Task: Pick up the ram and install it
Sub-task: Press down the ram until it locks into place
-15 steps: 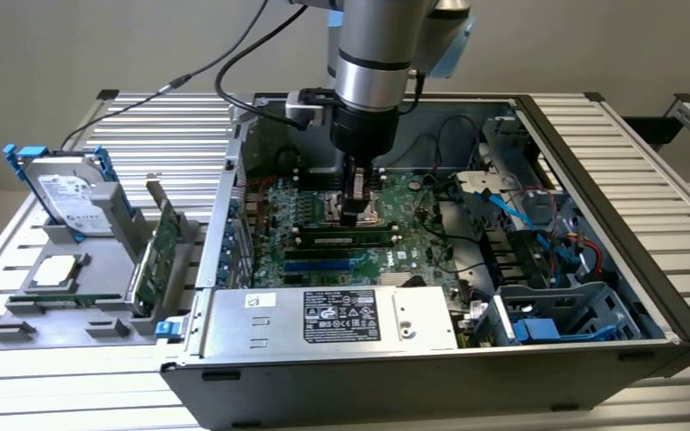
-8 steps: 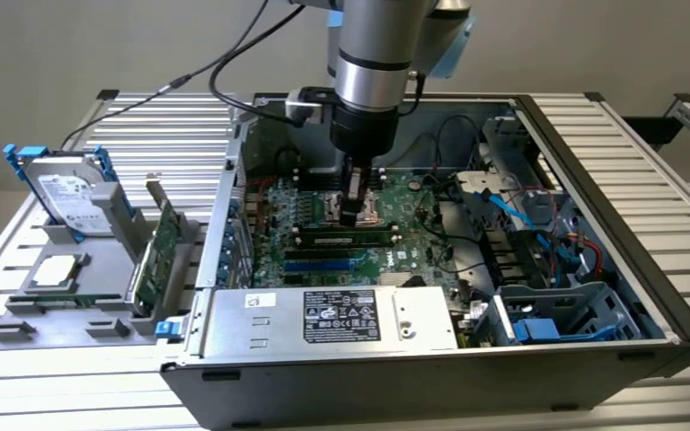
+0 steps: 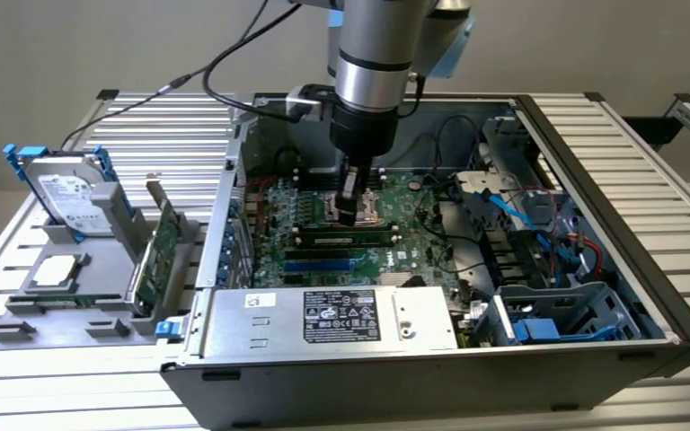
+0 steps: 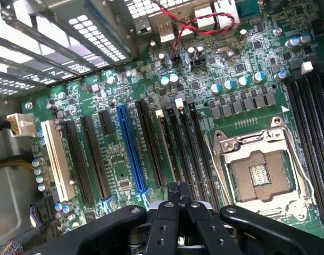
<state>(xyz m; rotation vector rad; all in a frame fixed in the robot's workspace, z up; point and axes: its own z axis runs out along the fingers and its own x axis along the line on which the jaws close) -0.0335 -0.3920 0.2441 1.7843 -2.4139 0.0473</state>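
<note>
An open computer case [image 3: 585, 269] sits on a slatted metal table [image 3: 141, 126]. Inside it, the gripper [image 3: 351, 211] hangs low over the motherboard [image 3: 309, 215], fingers [image 4: 167, 212] pressed together beside the empty CPU socket [image 4: 257, 172]. The ram [image 3: 345, 239] lies seated in a slot just beside the gripper.

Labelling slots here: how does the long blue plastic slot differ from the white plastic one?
The long blue plastic slot is longer and slimmer than the white plastic slot. The blue one has black slots on both sides; the white one ends the row. Both sit empty, parallel, on the green motherboard.
</note>
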